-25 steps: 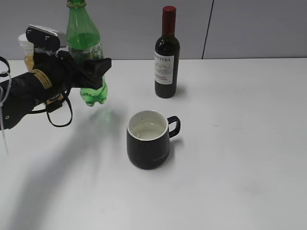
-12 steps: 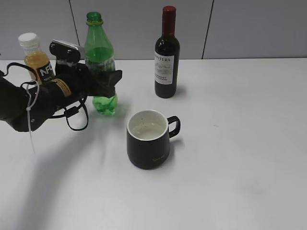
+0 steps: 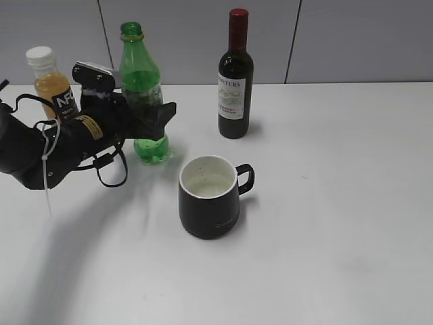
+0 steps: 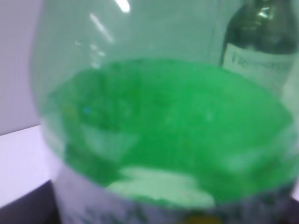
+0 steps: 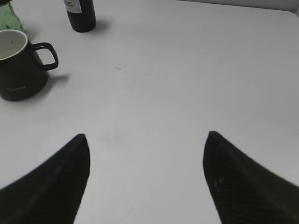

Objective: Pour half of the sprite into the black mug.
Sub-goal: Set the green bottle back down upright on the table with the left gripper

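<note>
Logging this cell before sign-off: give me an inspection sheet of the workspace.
Surface: white table, no spills seen.
Job's things: sprite upright, capped, base on the table; black mug upright, right of it.
Clutter: wine bottle and orange juice bottle at the back.
Grippers: left gripper opening around the sprite; right gripper open, holding nothing.
Cables: black and white leads on the left arm.
Surroundings: grey wall panels.

In the left wrist view the sprite bottle (image 4: 159, 140) fills most of the frame, blurred and cut off at the top and bottom; the wine bottle (image 4: 261, 42) behind it is cropped and its label unreadable. In the exterior view the left gripper (image 3: 150, 116) hides the sprite's label band, and the jaws' contact cannot be made out.
</note>
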`<state>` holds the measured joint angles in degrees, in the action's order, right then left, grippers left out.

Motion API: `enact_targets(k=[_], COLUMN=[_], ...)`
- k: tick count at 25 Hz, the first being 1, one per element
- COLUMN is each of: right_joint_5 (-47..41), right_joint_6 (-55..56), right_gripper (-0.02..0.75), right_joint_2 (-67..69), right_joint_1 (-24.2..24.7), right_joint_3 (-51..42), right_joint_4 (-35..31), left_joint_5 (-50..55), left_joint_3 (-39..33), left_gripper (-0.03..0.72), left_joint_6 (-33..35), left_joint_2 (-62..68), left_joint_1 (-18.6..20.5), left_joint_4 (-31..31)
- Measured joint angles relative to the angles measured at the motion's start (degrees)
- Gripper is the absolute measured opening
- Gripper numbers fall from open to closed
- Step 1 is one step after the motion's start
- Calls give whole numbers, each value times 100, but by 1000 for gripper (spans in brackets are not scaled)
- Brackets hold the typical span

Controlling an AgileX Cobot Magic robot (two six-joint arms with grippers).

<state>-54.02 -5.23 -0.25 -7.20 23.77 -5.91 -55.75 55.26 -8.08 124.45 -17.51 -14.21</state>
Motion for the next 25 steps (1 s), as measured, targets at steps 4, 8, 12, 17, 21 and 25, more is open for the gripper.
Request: enact_targets(k=[4,8,12,17,21,25], right_joint_5=[0,0,0,0,0,0], right_joint_6=[0,0,0,0,0,0], right_gripper=[571,571,571,571,571,571], right_joint_2=[0,0,0,0,0,0], right_joint_1=[0,0,0,0,0,0], right_joint_3=[0,0,0,0,0,0], right_joint_4=[0,0,0,0,0,0], left_joint_5=[87,85,85,90,402,1253], left_joint_3=[-185,-458,-805,-1283,-1601,-1834], left_gripper=[643,650,650,646,642,635], left_joint_6=[0,0,-4,-4,-4,-4], left_joint_2=[-143,-400,-649,-959,-1346,-2009], left_joint_1=[0,5,16,40,195,427], left_joint_4=[0,-19,-19,-30,-48,-48])
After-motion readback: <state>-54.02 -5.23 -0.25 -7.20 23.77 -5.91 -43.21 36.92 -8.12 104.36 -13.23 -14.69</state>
